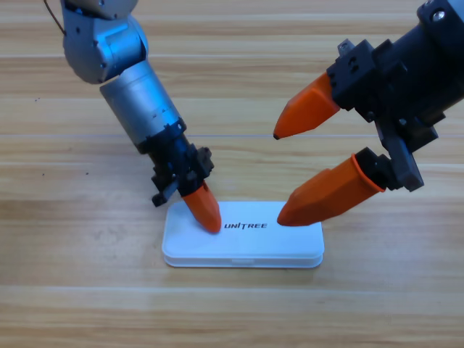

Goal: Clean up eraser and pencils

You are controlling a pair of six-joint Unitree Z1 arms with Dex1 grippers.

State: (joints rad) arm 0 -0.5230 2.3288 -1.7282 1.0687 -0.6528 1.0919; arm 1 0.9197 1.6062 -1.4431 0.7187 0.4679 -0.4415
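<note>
The left gripper (206,212) pressed on the closed white case (243,246) (its jaws together) on the bench (72,290); the right gripper (279,177) waited, jaws wide.

Left arm slants down from the upper left corner, its left gripper (206,212) pointing steeply downward, orange tip low near centre. Right arm enters from the upper right, right gripper (279,177) large in view, both orange jaws spread wide apart
</note>
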